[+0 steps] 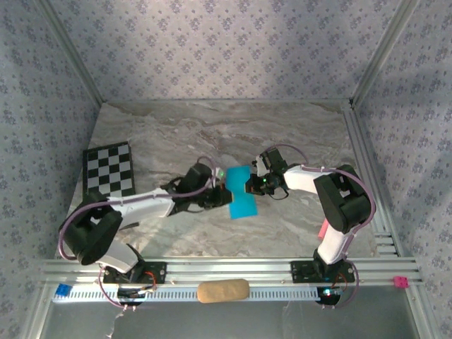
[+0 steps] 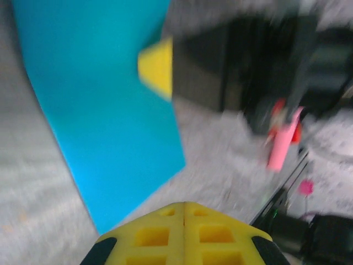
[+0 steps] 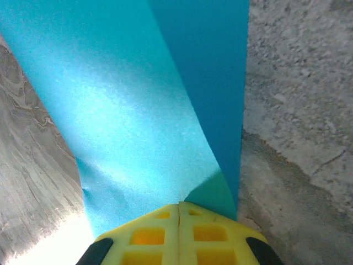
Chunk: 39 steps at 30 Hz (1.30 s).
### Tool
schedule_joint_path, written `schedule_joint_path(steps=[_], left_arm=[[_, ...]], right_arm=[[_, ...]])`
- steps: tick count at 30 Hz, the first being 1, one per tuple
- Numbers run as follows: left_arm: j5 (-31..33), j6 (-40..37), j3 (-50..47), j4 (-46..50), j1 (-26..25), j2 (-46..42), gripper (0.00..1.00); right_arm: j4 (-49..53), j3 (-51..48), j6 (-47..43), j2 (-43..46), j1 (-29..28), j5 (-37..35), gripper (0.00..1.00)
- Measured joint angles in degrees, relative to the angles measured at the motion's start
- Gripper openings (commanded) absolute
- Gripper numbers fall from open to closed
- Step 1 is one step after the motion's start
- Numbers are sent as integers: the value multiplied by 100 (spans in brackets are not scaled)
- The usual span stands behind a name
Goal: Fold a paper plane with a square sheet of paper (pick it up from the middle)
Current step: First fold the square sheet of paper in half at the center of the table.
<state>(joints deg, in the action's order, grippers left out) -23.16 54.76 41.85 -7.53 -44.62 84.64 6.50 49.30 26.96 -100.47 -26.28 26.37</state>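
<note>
The square sheet of paper (image 1: 242, 193) is bright turquoise and lies mid-table between my two grippers, partly lifted and curled. In the right wrist view the paper (image 3: 138, 110) rises straight out of the closed yellow tips of my right gripper (image 3: 179, 205), one flap bending over the other. My right gripper (image 1: 250, 186) holds the sheet's right edge. My left gripper (image 1: 220, 192) is at the sheet's left side. Its yellow fingers (image 2: 183, 204) are pressed together with nothing between them, and the paper (image 2: 105, 105) lies just beyond them. A yellow fingertip (image 2: 156, 66) of the right gripper shows at the paper's far edge.
A black-and-white checkered board (image 1: 109, 169) lies at the left. A pink stick (image 1: 323, 227) (image 2: 281, 143) rests near the right arm's base. A tan oblong block (image 1: 223, 290) sits on the front aluminium rail (image 1: 282, 268). Patterned walls enclose the marble table (image 1: 212, 127).
</note>
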Motion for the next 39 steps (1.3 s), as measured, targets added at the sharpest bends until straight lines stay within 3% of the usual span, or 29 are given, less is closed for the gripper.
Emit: schedule_joint_path(steps=[5,14,39], left_arm=[[-238,-256,813,9,627,592,4],[-474,-533,1303,17,723,1849,3],[-498,-723,1388,197,833,2358,4]], right_arm=[[96,37,-151,0,7,2,0],[144,46,-225,-2,17,7,0],[146,46,-243,0,17,4,0]])
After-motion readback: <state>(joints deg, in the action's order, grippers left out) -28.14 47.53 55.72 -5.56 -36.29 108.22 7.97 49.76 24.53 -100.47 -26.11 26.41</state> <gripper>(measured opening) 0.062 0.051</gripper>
